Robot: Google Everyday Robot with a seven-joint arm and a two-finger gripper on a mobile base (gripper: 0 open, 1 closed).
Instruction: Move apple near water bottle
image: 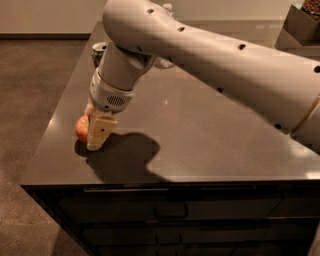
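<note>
The red-orange apple (81,128) sits on the dark countertop near its front left corner. My gripper (96,134) is down at the apple, pressed against its right side and covering part of it. The water bottle is mostly hidden behind my arm at the far side of the counter; its white cap (167,7) shows above the arm and a bit of its clear body (163,63) below it.
A green-and-white soda can (98,50) stands at the far left of the countertop (200,130), partly behind my arm. A dark box (300,25) sits at the far right. The counter's left and front edges are close to the apple. Drawers run below the front edge.
</note>
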